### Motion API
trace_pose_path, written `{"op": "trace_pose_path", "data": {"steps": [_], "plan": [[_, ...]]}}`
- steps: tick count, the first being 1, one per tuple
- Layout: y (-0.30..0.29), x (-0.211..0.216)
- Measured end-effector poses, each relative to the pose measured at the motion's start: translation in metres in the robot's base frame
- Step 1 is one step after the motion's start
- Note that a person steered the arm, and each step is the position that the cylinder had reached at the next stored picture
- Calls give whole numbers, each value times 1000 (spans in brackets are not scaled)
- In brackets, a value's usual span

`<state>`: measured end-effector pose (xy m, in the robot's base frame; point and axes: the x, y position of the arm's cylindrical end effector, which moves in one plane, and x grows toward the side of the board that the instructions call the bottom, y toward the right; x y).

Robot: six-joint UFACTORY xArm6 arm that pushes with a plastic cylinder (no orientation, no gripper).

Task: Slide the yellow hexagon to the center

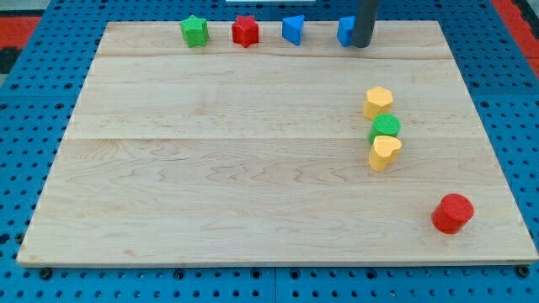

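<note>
The yellow hexagon point(378, 102) lies on the right part of the wooden board point(236, 168). Just below it sits a round green block point(385, 128), and touching that from below a yellow heart-shaped block point(385, 152); the three form a short column. My tip point(361, 45) rests at the board's top edge, right of centre, well above the yellow hexagon. The rod partly covers a blue block point(345, 29) on its left side.
Along the top edge stand a green star point(194, 31), a red star point(245, 31) and a blue block point(293, 29). A red cylinder point(453, 213) sits near the bottom right corner. Blue pegboard point(34, 101) surrounds the board.
</note>
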<state>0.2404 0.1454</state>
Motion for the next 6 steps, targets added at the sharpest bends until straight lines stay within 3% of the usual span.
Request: {"op": "trace_pose_path", "data": {"steps": [1,2,4,6], "plan": [[8,1],[46,37],[63,80],[41,144]]}}
